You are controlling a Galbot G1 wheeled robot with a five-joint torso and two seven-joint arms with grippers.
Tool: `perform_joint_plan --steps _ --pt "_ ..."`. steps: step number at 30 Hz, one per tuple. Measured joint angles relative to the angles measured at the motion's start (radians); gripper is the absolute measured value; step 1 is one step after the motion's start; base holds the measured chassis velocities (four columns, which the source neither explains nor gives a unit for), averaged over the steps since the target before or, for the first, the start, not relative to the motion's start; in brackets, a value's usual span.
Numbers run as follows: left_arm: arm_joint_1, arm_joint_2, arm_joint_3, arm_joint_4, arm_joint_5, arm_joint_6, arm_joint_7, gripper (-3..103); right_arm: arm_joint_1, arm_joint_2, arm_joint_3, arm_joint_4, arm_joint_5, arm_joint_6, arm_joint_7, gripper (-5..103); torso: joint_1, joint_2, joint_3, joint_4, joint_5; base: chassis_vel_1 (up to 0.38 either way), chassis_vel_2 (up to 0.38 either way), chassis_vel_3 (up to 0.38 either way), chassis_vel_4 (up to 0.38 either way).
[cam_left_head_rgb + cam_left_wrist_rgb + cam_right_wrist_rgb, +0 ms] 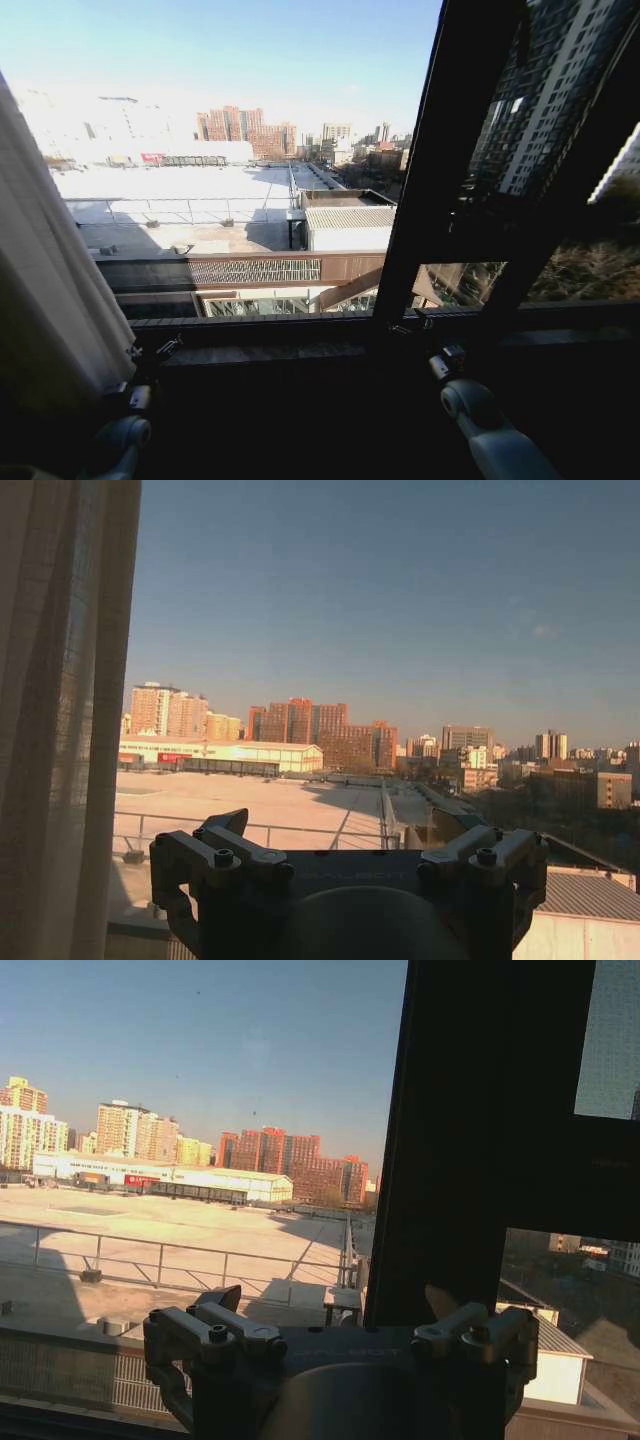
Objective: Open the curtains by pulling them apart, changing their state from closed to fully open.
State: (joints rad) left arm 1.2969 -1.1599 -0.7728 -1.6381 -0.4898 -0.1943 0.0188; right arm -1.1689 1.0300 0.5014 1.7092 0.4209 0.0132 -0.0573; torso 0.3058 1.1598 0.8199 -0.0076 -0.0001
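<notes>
The curtains (pixel 45 290) hang at the far left of the window (pixel 250 150), bunched just beside the left gripper (pixel 345 845), whose fingers stand apart and hold nothing. The right gripper (pixel 340 1325) faces the dark window frame (pixel 480 1140), its fingers likewise apart and empty. The glass looks nearly bare, so the opening seems almost finished. To finish well, the left gripper should push the fabric sideways, across its pleats, low and steady. The panel's long axis runs vertically, pleats pointing floorward.
</notes>
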Motion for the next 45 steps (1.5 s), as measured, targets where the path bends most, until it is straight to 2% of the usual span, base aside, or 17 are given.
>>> perform_joint_plan --steps 16,34,36,40,45 --pt "0.0 0.0 0.0 0.001 -0.001 0.0 0.0 100 0.0 0.0 0.0 0.0 0.0 0.0 0.0 100 0.0 0.0 0.0 -0.0002 0.0003 -0.267 -0.248 0.255 0.256" --pt "0.0 0.001 0.0 0.001 -0.001 0.0 0.0 100 0.0 0.0 0.0 0.0 0.0 0.0 0.0 100 0.0 0.0 0.0 -0.0001 0.0003 -0.362 -0.352 0.358 0.353" --pt "0.0 0.001 0.0 0.001 -0.001 0.0 0.0 100 0.0 0.0 0.0 0.0 0.0 0.0 0.0 100 0.0 0.0 0.0 -0.0003 -0.0007 -0.358 -0.358 0.336 0.367" --pt "0.0 0.001 0.0 0.001 -0.001 0.0 0.0 100 0.0 0.0 0.0 0.0 0.0 0.0 0.0 100 0.0 0.0 0.0 -0.0003 0.0006 -0.359 -0.357 0.352 0.338" --pt "0.0 0.001 0.0 0.001 -0.001 0.0 0.0 100 0.0 0.0 0.0 0.0 0.0 0.0 0.0 100 0.0 0.0 0.0 -0.0001 -0.0003 -0.353 -0.379 0.357 0.347"
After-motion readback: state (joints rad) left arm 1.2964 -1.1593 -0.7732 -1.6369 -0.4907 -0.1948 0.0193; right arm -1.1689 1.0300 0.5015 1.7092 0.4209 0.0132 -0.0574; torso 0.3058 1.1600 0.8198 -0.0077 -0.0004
